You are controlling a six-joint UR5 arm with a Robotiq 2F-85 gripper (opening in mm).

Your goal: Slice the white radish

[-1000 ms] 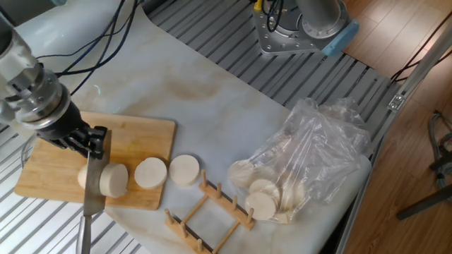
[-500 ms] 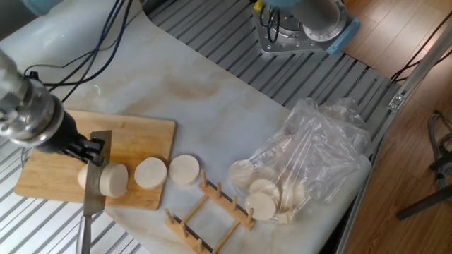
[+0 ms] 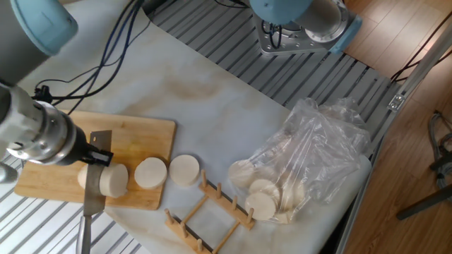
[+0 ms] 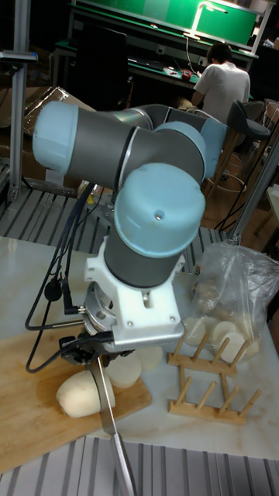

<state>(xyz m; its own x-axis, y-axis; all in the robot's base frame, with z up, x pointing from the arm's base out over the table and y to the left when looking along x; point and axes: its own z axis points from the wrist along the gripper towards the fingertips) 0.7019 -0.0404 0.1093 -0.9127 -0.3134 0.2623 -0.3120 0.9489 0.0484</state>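
Swinging leftward since a second ago, the arm now hides most of the gripper; whether its claw is wide or narrow, I cannot tell. A knife stands blade-down in the white radish, a thick cream-white cylinder lying on the cutting board, long axis along the board's front edge, flat cut end facing two loose slices.
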